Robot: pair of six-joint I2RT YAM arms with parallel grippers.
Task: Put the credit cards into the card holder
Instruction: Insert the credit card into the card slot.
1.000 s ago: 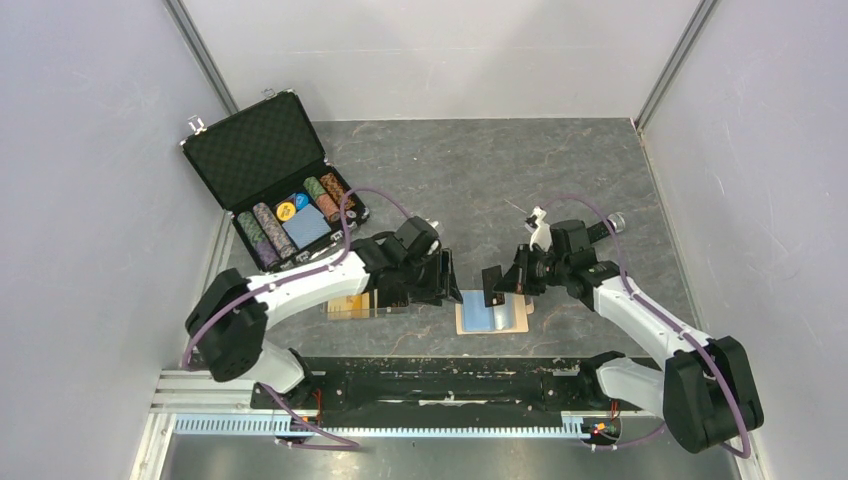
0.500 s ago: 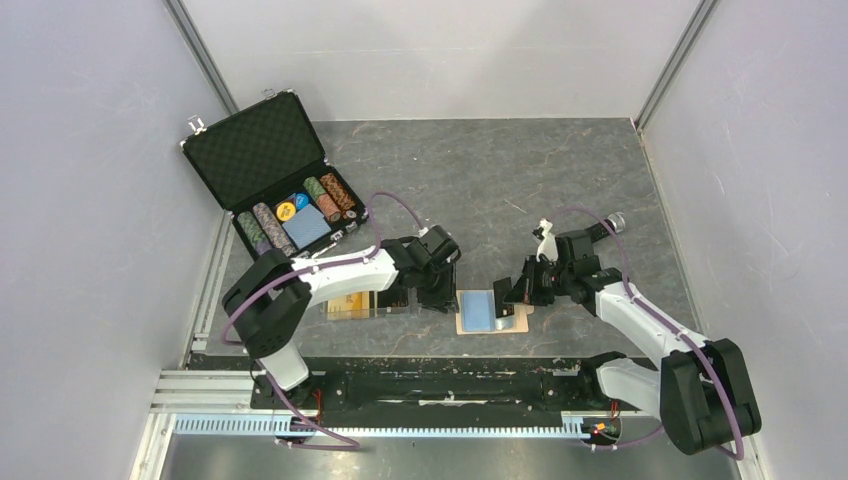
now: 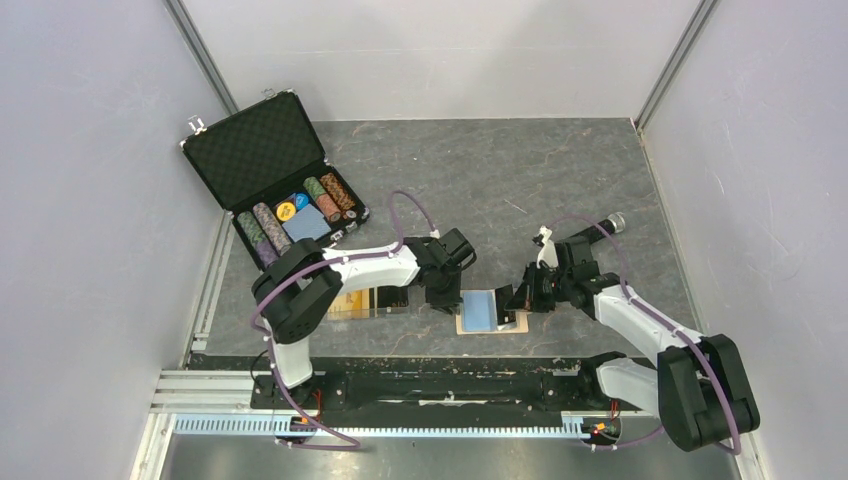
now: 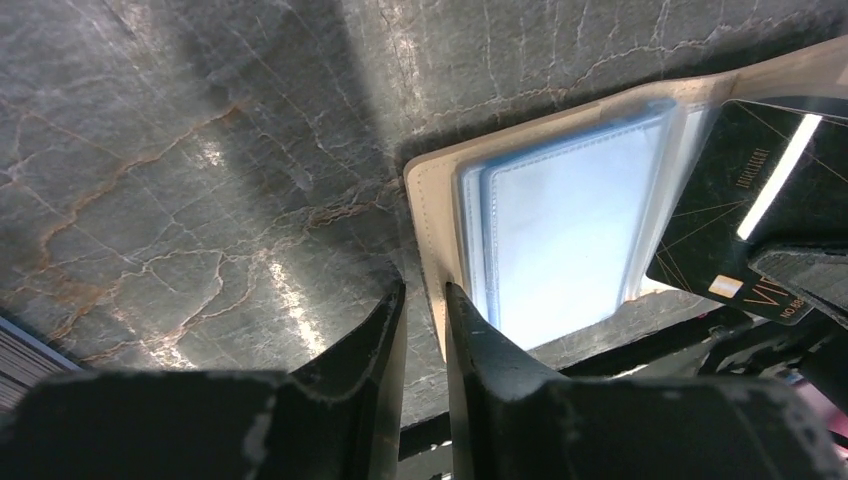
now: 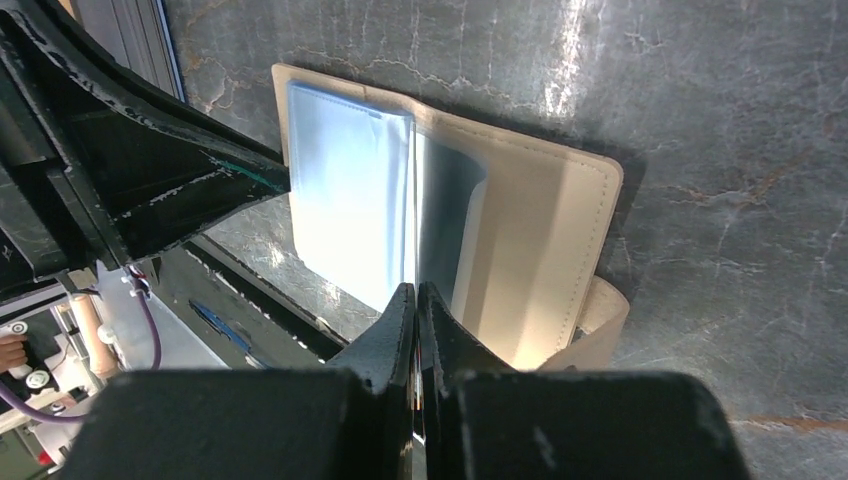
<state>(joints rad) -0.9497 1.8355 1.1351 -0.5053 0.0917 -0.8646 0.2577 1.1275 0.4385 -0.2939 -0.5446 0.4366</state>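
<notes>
Card holder lies open with its blue pockets facing up, at the middle of the table's near edge. Right gripper is clamped tight on the black card, which stands on edge over the holder's right half. Left gripper sits at the holder's left edge, jaws a narrow slit apart; whether they pinch that edge cannot be told. Orange card lies left of the holder, near the same edge.
</notes>
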